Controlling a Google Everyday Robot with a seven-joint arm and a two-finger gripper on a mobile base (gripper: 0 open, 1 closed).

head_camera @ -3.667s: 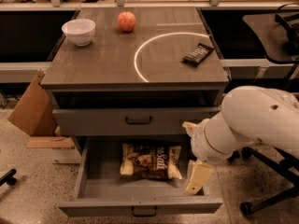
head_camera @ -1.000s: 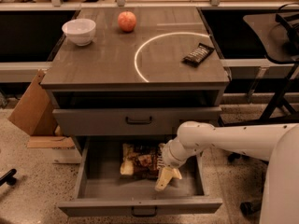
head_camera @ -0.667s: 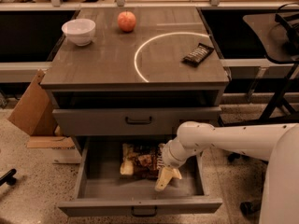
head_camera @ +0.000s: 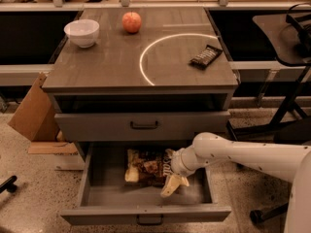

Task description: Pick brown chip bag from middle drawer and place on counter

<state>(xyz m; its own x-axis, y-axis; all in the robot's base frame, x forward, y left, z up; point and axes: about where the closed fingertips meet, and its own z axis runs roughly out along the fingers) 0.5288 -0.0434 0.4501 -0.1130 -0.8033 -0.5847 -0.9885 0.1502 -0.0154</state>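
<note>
The middle drawer [head_camera: 146,212] is pulled open below the cabinet's upper handled drawer [head_camera: 144,125]. The brown chip bag [head_camera: 144,166] lies flat at the back of the drawer, dark brown with pale edges. My gripper [head_camera: 173,184] is down inside the drawer at the bag's right front corner, on or just over its edge. My white arm [head_camera: 233,154] reaches in from the right and hides the bag's right end. The counter [head_camera: 112,62], with its thin white arc, is above.
On the counter stand a white bowl [head_camera: 82,32] at the back left, a red apple [head_camera: 131,22] behind the arc, and a small dark candy bar [head_camera: 205,56] at the right. A cardboard box [head_camera: 30,113] leans left of the cabinet. A dark chair frame [head_camera: 291,38] stands right.
Since 3.7 s ago my arm has swung left and down into the drawer to the bag's right end. Over the last second it has barely moved. The bag lies where it was.
</note>
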